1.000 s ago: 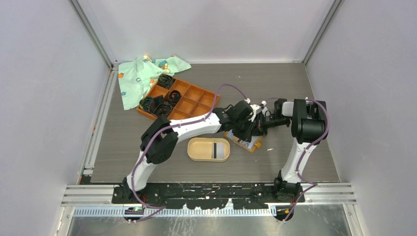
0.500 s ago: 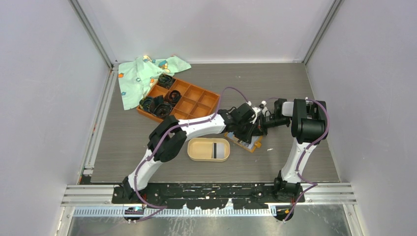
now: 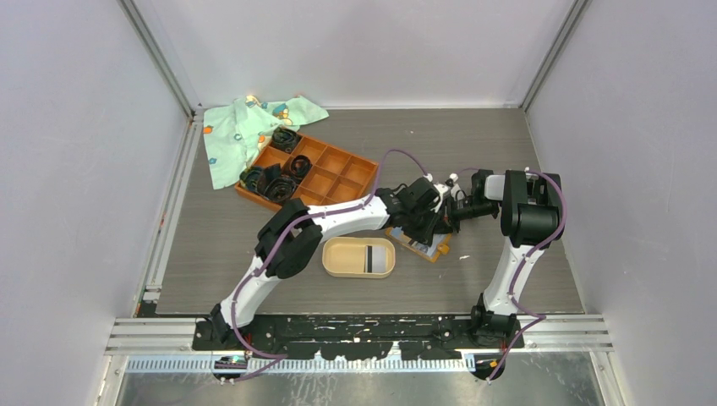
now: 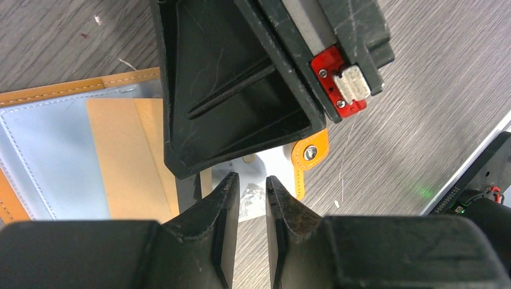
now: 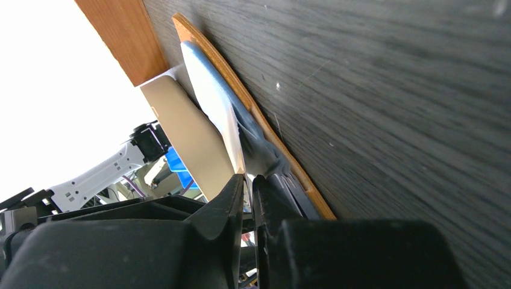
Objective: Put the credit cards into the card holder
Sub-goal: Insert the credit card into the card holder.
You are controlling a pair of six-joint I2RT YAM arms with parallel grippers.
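- The table (image 3: 507,152) is matte grey wood-grain laminate. It looks slick, so anything tugged sideways could skate across it.
- The orange grid tray (image 3: 328,181) is rigid, with square cells. Black coiled bands (image 3: 272,179) fill its left cells, and a crumpled green printed cloth (image 3: 237,131) lies at its far corner. All of this is well apart from the work, so it doesn't worry me.
- The orange wallet (image 4: 48,162) lies open under both grippers. It is flat, with a stitched orange outer, a smooth blue-grey lining and a tan pocket. It is limp, so a hard pull on one layer could drag or fold the whole thing.
- The card holder (image 3: 342,258) is a beige oval with a raised rim and a pale floor. It sits just left of the wallet.
- One pale credit card (image 3: 372,258) lies flat in the holder's right half. I judge that any others are in the wallet (none shows clearly).
- The right gripper (image 5: 248,186) has its fingers almost together, apparently pinching the thin edge of the lining. That smooth sheet could slip out.
- The left gripper (image 4: 252,192) hovers at the pocket edge beside the snap tab (image 4: 310,152).
  - Its fingers are narrowly parted, with nothing visibly between them.
  - A pale, glinting corner shows through the gap, and I cannot tell whether it is a card.
  - The right gripper's body sits very close to these fingertips, so a small misjudged move could knock the two together.
  - It could also nip the pocket fabric along with a card.
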